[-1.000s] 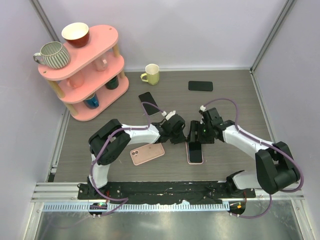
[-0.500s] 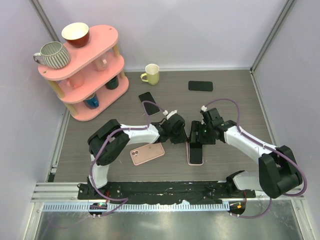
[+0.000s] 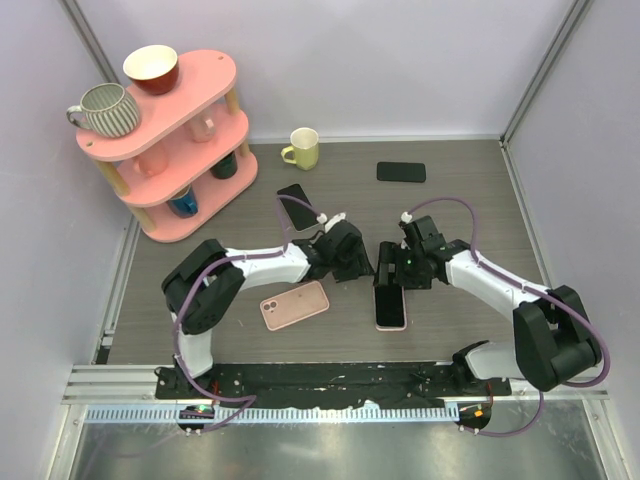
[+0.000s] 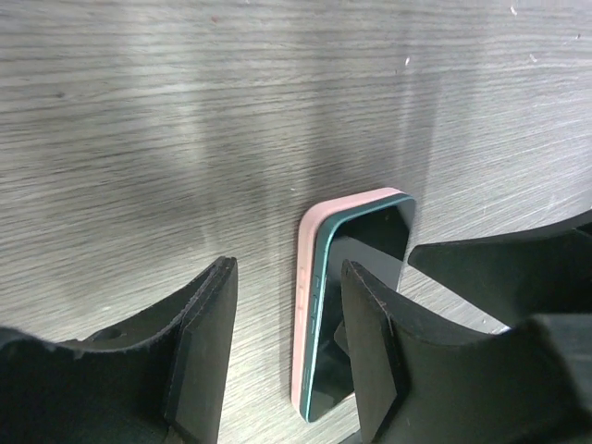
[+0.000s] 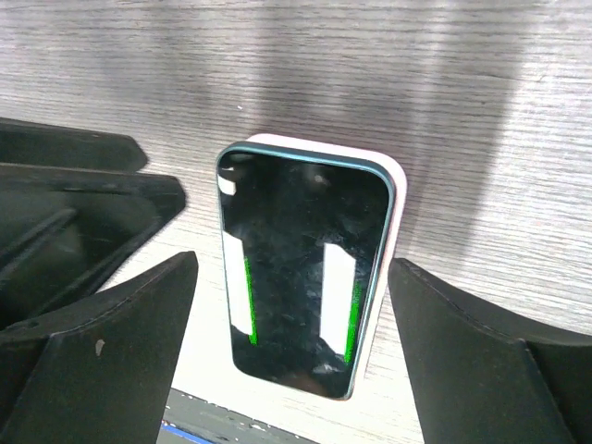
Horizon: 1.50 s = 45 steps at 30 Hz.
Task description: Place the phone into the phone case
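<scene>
**Both grippers met at the phone**

The left gripper (image 4: 289, 273) and right gripper (image 5: 294, 264) leaned in from opposite sides, tips low over the table (image 3: 470, 200), each with its fingers spread apart and holding nothing. The phone (image 5: 301, 268) lay screen up in the pink case (image 5: 396, 199) (teal edge standing proud of the rim), between the right fingers. A spare pink phone (image 3: 294, 305) lay near the left arm, and a yellow mug (image 3: 302, 148) stood well behind.
</scene>
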Each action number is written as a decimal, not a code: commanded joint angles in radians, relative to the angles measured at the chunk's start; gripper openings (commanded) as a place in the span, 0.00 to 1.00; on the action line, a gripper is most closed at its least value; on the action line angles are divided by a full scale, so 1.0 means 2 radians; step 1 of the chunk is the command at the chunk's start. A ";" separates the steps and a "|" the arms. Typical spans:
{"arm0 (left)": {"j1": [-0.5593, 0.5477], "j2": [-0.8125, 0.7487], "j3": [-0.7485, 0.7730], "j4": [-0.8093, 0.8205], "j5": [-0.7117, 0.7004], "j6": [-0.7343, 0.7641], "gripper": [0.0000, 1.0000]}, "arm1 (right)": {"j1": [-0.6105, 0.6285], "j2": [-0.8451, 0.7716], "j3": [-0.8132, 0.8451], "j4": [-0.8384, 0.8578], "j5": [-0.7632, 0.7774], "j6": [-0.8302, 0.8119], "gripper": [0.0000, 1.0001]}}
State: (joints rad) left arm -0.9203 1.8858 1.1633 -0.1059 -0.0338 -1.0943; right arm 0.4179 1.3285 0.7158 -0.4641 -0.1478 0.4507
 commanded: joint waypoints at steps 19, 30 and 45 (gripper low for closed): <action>-0.011 -0.029 -0.023 0.066 0.059 0.059 0.40 | 0.000 -0.049 0.000 -0.022 0.015 0.058 0.73; -0.017 0.011 -0.011 0.082 0.077 0.058 0.36 | -0.008 -0.073 -0.051 -0.012 0.043 0.069 0.70; -0.018 -0.065 -0.029 -0.038 -0.039 0.063 0.37 | -0.006 -0.059 -0.143 0.180 -0.079 0.128 0.40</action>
State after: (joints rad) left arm -0.9562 1.8572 1.1160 -0.1013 -0.0078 -0.9897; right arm 0.3885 1.1782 0.4759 -0.3058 -0.1921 0.6300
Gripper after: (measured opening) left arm 0.359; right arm 0.441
